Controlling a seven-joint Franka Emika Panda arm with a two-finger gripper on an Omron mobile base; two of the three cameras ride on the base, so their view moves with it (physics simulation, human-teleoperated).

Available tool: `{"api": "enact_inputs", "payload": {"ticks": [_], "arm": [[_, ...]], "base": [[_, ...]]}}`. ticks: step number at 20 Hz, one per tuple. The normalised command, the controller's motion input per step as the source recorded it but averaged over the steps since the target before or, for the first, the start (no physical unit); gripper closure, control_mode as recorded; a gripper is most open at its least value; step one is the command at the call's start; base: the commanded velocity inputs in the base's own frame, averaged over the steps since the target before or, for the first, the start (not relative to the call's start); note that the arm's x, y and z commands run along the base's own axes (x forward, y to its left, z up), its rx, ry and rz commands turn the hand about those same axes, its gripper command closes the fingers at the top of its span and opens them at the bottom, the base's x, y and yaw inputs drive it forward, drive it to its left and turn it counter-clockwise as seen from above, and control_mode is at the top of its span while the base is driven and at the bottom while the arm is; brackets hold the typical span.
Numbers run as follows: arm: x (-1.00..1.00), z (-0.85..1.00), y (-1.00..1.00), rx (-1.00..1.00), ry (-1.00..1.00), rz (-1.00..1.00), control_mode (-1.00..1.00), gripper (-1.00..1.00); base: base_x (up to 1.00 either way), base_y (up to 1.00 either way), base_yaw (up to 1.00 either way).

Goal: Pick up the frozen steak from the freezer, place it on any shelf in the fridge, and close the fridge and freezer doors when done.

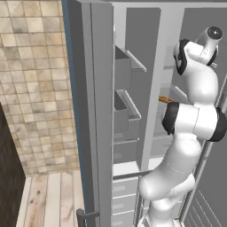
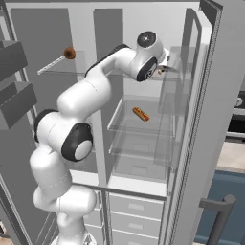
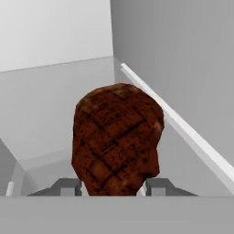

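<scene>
Against the pale grey walls inside the fridge [image 2: 143, 28], the frozen steak [image 3: 116, 139] is held clamped at its lower edge by the gripper [image 3: 113, 186], judged stiff, light, perhaps slippery, above a shelf [image 3: 183, 125].

Shelf edge [image 3: 183, 128] right of steak [image 3: 118, 139]

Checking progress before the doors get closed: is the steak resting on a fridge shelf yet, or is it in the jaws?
In the jaws. The steak sits clamped between both fingertips, above a glass shelf.
</scene>
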Motion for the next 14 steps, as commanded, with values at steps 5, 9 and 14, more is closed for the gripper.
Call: {"api": "enact_inputs", "payload": {"ticks": [5, 9, 14], "arm": [[0.98, -0.26, -0.05, 0.02, -0.01, 0.02, -1.00, -1.00], [0.10, -0.01, 0.00, 0.00, 0.00, 0.00, -1.00, -1.00], [-0.60, -0.16, 0.08, 0.00, -0.01, 0.00, -1.00, -1.00]], "base": [[0.00, 0.00, 0.00], [0.00, 0.00, 0.00], [0.00, 0.00, 0.00]]}}
